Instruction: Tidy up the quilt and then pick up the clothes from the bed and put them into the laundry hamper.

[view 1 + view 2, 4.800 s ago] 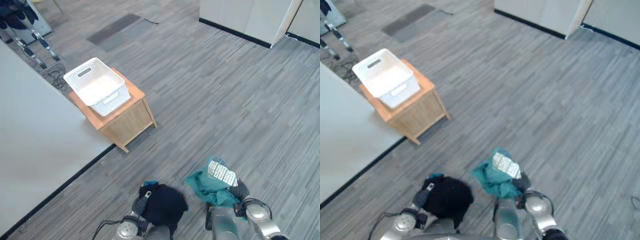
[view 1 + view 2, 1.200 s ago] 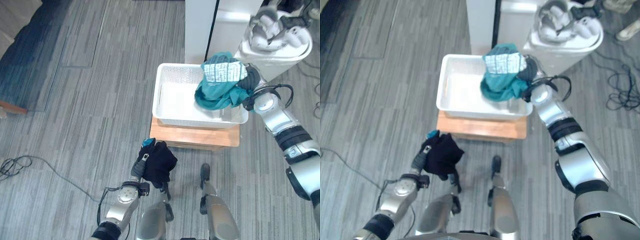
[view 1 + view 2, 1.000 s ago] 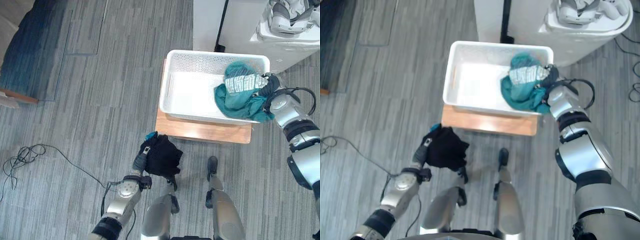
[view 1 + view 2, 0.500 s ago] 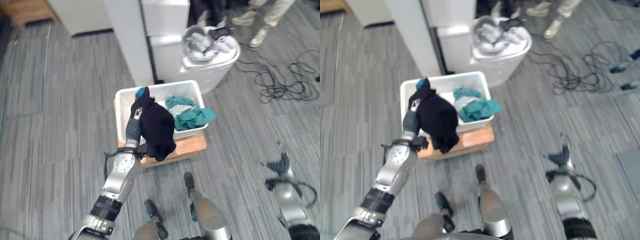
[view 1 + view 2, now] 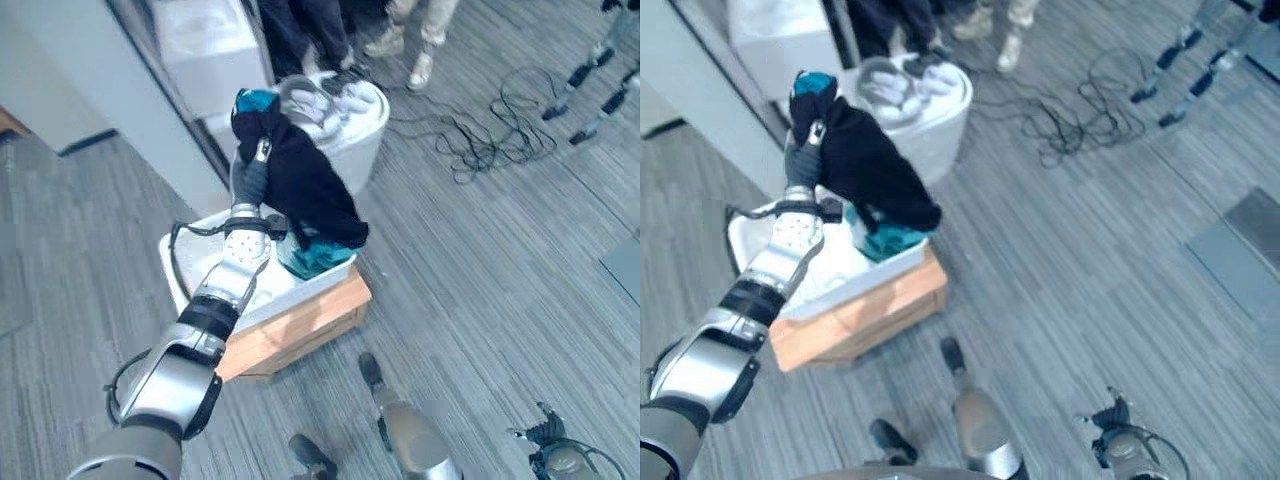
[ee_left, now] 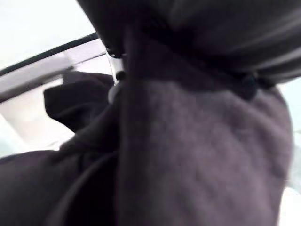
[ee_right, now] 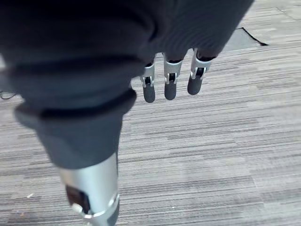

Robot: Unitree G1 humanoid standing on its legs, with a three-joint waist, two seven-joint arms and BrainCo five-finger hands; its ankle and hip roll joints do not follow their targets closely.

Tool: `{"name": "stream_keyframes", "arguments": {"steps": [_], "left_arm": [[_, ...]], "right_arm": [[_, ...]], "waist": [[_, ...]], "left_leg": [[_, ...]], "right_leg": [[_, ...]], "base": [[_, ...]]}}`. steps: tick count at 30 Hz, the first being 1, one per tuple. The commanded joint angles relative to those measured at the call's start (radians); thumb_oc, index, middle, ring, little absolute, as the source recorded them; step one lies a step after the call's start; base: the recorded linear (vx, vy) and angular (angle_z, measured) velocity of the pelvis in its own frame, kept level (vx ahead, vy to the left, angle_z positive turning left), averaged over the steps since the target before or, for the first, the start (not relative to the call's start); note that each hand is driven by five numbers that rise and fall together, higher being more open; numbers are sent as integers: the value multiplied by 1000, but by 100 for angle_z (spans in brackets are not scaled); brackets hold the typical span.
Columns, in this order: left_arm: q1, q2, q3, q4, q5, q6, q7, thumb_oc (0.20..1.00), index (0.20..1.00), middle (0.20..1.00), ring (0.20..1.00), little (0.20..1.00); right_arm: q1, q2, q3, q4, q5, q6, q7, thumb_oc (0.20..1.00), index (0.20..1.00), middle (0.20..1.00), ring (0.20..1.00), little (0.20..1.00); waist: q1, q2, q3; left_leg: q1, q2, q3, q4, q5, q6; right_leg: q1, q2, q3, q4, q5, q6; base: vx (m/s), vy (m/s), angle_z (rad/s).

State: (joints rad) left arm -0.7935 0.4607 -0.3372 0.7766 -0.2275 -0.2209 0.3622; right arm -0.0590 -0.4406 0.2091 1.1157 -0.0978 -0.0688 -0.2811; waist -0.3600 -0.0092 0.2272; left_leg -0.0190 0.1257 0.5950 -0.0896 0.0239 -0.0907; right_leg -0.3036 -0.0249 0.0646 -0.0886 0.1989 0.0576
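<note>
The room is bright, with soft, even light from above. The grey floor (image 5: 480, 250) is lit all over and shadows on it are faint. The white hamper (image 5: 170, 252) shines pale. The black garment (image 5: 300, 180) is so dark its folds hardly show. In the left wrist view, bright white glows behind that dark cloth.

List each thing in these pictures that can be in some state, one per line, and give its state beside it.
Black garment: held up over the hamper, hanging.
Teal garment: lying in the hamper.
White hamper: on the wooden stand, holding clothes.
Left hand: raised, shut on the black garment.
Right hand: low, fingers straight, holding nothing.
</note>
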Motion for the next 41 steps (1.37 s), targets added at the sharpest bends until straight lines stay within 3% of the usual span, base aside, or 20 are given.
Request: {"name": "stream_keyframes", "arguments": {"steps": [1, 2, 3, 4, 8, 9, 10, 11, 12, 13, 14, 18, 22, 26, 27, 36, 41], "left_arm": [[-97, 15, 105, 314, -180, 45, -19, 1000, 1000, 1000, 1000, 1000], [-98, 15, 105, 315, -180, 45, -20, 1000, 1000, 1000, 1000, 1000], [-94, -23, 158, 471, -285, 98, -76, 1000, 1000, 1000, 1000, 1000], [-100, -32, 188, 513, -354, 115, -91, 1000, 1000, 1000, 1000, 1000], [-83, -25, 284, 539, -499, 112, -93, 1000, 1000, 1000, 1000, 1000], [-48, -38, 300, 455, -501, 71, -54, 1000, 1000, 1000, 1000, 1000], [-45, -41, 299, 451, -500, 72, -52, 1000, 1000, 1000, 1000, 1000], [21, -42, 295, 343, -463, 17, -29, 1000, 1000, 1000, 1000, 1000], [25, -44, 294, 341, -462, 18, -29, 1000, 1000, 1000, 1000, 1000], [98, -37, 288, 190, -459, -38, -21, 1000, 1000, 1000, 1000, 1000], [98, -37, 288, 190, -459, -37, -21, 1000, 1000, 1000, 1000, 1000], [318, -90, 316, -180, -412, -157, 18, 1000, 1000, 1000, 1000, 1000], [452, -131, 338, -256, -388, -163, 24, 1000, 1000, 1000, 1000, 1000], [601, -178, 321, -185, -382, -123, -27, 1000, 1000, 1000, 1000, 1000], [655, -203, 310, -90, -370, -83, -46, 1000, 1000, 1000, 1000, 1000], [737, -294, 250, 381, -227, 71, -168, 1000, 1000, 1000, 1000, 1000], [765, -311, 289, 564, -150, 149, -213, 1000, 1000, 1000, 1000, 1000]], "right_arm": [[-51, -14, -10, 2, 56, -17, -20, 1000, 1000, 1000, 1000, 1000], [-51, -14, -11, 2, 56, -17, -20, 1000, 1000, 1000, 1000, 1000], [-82, -11, 22, 19, 50, -10, -13, 1000, 1000, 1000, 1000, 1000], [-88, -10, 36, 19, 46, -6, -7, 1000, 1000, 1000, 1000, 1000], [-76, -7, 53, -20, 43, -10, 6, 1000, 1000, 1000, 1000, 1000], [-56, -5, 55, -57, 57, -20, 12, 1000, 1000, 1000, 1000, 1000], [-54, -5, 54, -57, 57, -20, 12, 1000, 1000, 1000, 1000, 1000], [-32, 9, 58, -71, 57, -30, 10, 1000, 1000, 1000, 1000, 1000], [-30, 9, 57, -70, 58, -29, 10, 1000, 1000, 1000, 1000, 1000], [-15, 29, 69, -73, 42, -30, 9, 1000, 1000, 1000, 1000, 1000], [-15, 29, 69, -73, 42, -30, 9, 1000, 1000, 1000, 1000, 1000], [0, 100, 109, -80, -5, -30, 26, 1000, 1000, 1000, 1000, 1000], [4, 131, 119, -101, -39, -30, 26, 1000, 1000, 1000, 1000, 1000], [-21, 143, 106, -117, -38, -26, 24, 1000, 1000, 1000, 1000, 1000], [-22, 143, 109, -139, -45, -22, 18, 1000, 1000, 1000, 1000, 1000], [-49, 193, 135, -47, -48, -8, 32, 1000, 1000, 1000, 1000, 1000], [-61, 236, 178, 67, -101, 21, 60, 1000, 1000, 1000, 1000, 1000]], "waist": [[-4, -10, 16], [-4, -10, 16], [-3, -16, 26], [-3, -19, 28], [3, -22, 34], [15, -29, 41], [16, -23, 37], [32, -27, 45], [32, -22, 42], [50, -22, 46], [49, -22, 46], [107, -10, 34], [134, 5, 15], [167, 21, -11], [174, 25, -21], [190, 19, -38], [203, 7, -52]], "left_leg": [[20, 73, -47, 2, 1, -57], [20, 73, -47, 2, 1, -57], [24, 79, -41, 2, 5, -59], [28, 80, -40, 2, 5, -60], [43, 86, -42, 2, 9, -66], [39, 92, -41, 2, 37, -62], [48, 90, -55, 2, 13, -68], [49, 94, -58, 2, 37, -61], [59, 91, -71, 2, 13, -67], [65, 94, -70, 2, 36, -61], [65, 94, -70, 2, 36, -61], [106, 86, -115, 2, 28, -58], [131, 81, -135, 2, 21, -53], [160, 69, -170, 2, 14, -42], [177, 68, -172, 2, 9, -38], [178, 63, -190, 2, 3, -30], [189, 60, -193, 2, -7, -28]], "right_leg": [[74, -52, 29, 3, -132, 127], [74, -52, 29, 3, -132, 127], [72, -53, 29, 3, -135, 125], [74, -51, 31, 3, -135, 124], [86, -50, 25, 3, -139, 121], [92, -50, 16, 3, -124, 107], [102, -53, 15, 3, -143, 115], [119, -55, -1, 2, -135, 100], [130, -58, -2, 2, -154, 108], [150, -58, -14, 1, -144, 94], [150, -58, -15, 1, -144, 94], [233, -73, -60, 1, -171, 80], [280, -77, -80, 1, -186, 70], [326, -82, -101, 9, -206, 64], [349, -84, -111, 7, -214, 60], [371, -84, -137, 10, -221, 58], [384, -87, -144, 14, -229, 57]], "base": [[-7, 2, -38], [4, 3, -25], [1, 11, -16], [5, 12, -16], [-18, -25, -7], [-21, -37, -6], [-115, -123, 1], [58, 13, 7], [-101, -114, 17], [-8, -27, 26], [-82, -100, 29], [20, -57, 35], [30, -19, 34], [51, 21, 24], [45, 36, 24], [16, 16, 10], [4, 0, 1]]}}
